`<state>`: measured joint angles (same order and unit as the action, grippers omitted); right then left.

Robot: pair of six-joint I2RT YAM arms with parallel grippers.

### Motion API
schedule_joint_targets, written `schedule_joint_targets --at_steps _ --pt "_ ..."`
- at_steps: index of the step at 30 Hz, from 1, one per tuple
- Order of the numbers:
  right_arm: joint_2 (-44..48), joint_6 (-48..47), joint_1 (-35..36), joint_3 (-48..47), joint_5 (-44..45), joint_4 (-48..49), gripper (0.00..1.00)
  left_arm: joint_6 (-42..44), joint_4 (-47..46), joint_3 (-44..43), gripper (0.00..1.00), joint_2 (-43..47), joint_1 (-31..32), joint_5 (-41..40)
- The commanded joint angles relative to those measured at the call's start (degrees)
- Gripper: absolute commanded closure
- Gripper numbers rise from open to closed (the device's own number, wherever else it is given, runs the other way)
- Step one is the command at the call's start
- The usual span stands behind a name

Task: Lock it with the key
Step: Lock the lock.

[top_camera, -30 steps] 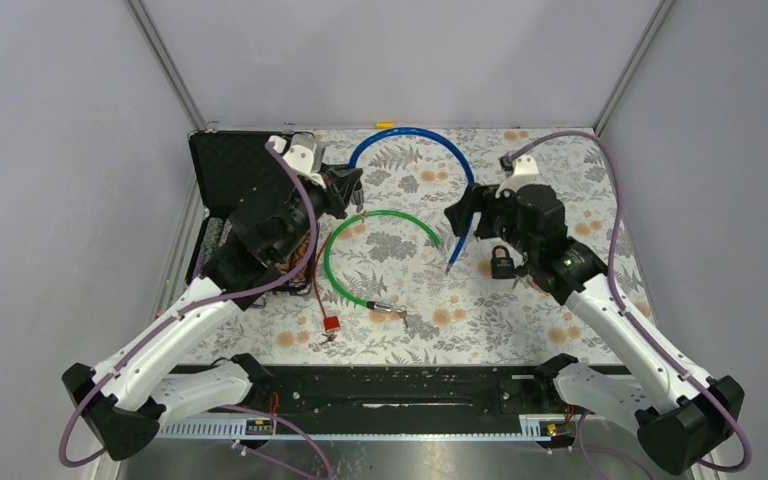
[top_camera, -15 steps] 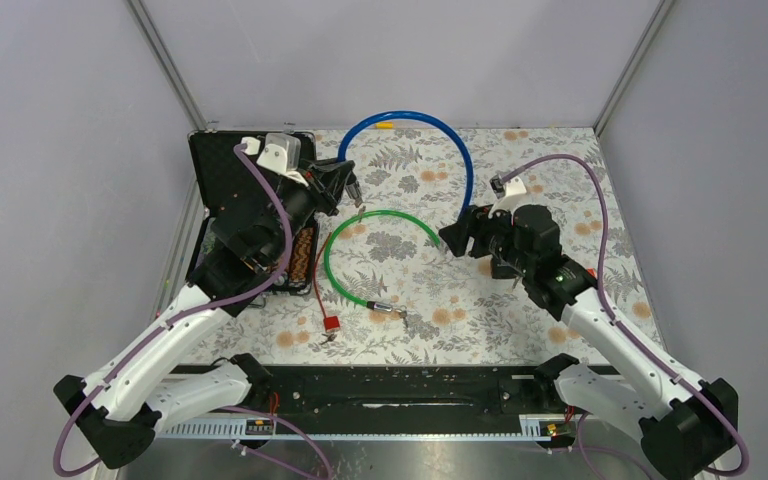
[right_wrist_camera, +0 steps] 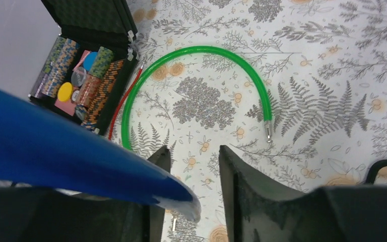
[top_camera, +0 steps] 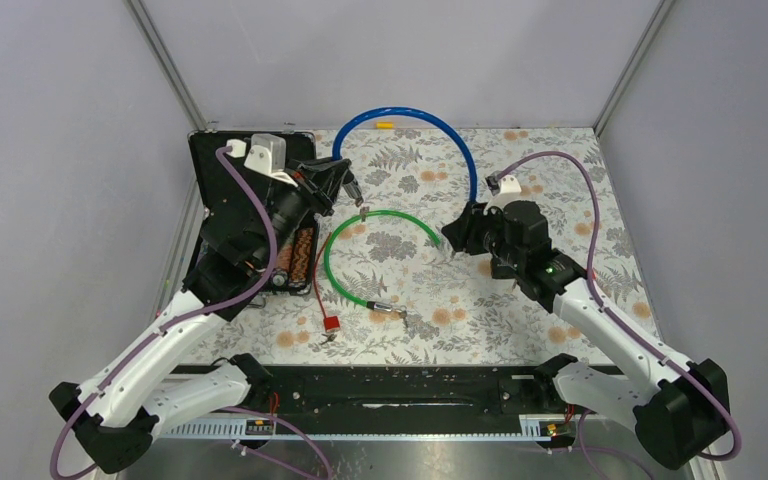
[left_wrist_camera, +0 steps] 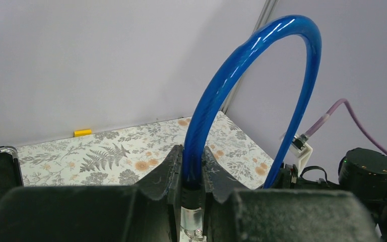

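- While the left gripper (top_camera: 348,188) clamps one end of the thick blue plastic-coated cable (top_camera: 410,115) in the overhead view, the cable arches high over the floral-print table cover (top_camera: 540,160) and drops to the right gripper (top_camera: 455,238), with its free end at those fingertips.
- On the cover between the two grippers lies a thin green cable loop (top_camera: 400,215). Near its lower metal end sits what looks like a small metal key bunch (top_camera: 405,317), well apart from both sets of fingers and too small to make out.
- An open black hard case (top_camera: 222,180) lies just behind the left gripper's wrist.
- In the left wrist view, the left gripper (left_wrist_camera: 192,151) is closed tight. Its black fingers (left_wrist_camera: 174,166) press both sides of the blue cable (left_wrist_camera: 247,60) just above the silver ferrule.
- Beyond the fingers, a small yellow block (left_wrist_camera: 82,132) rests against the back wall.
- In the right wrist view, the right gripper (right_wrist_camera: 194,156) stands partly open. The blue cable (right_wrist_camera: 55,151) comes in from the left and its tip sits between the fingers (right_wrist_camera: 242,176). Bare cover shows in the gap beside it, so no clamp is visible.
- Past the fingertips lie the green loop (right_wrist_camera: 201,49) and the case (right_wrist_camera: 95,20), which holds stacked poker chips (right_wrist_camera: 98,91).
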<state>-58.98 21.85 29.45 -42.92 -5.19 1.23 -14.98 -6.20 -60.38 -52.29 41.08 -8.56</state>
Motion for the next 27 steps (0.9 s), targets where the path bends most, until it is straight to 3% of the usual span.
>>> schedule_joint_targets --at_steps 1,4,7,15,20,27 --pt "-0.06 1.23 -0.10 -1.83 -0.26 0.53 0.63 -3.20 -8.03 -1.06 1.00 2.01 -0.05 -0.34" --pt "0.37 1.44 -0.10 -2.48 -2.06 0.20 0.85 -4.54 -7.26 -0.78 1.00 1.94 -0.08 -0.34" --pt "1.79 2.01 -0.14 -3.36 -4.10 0.43 1.00 -7.43 -6.55 0.29 1.00 1.80 -0.06 0.19" --pt "8.36 7.68 0.70 -7.33 -8.84 6.28 1.00 -20.82 -2.42 1.29 1.00 -1.72 0.02 6.25" --pt "11.39 9.23 2.16 -9.83 -6.91 11.58 1.00 -28.64 -5.79 2.50 1.00 -3.94 0.14 10.84" --pt "8.73 6.01 6.88 -13.08 -3.57 19.48 1.00 -37.87 -13.15 4.01 1.00 -7.32 0.07 16.61"
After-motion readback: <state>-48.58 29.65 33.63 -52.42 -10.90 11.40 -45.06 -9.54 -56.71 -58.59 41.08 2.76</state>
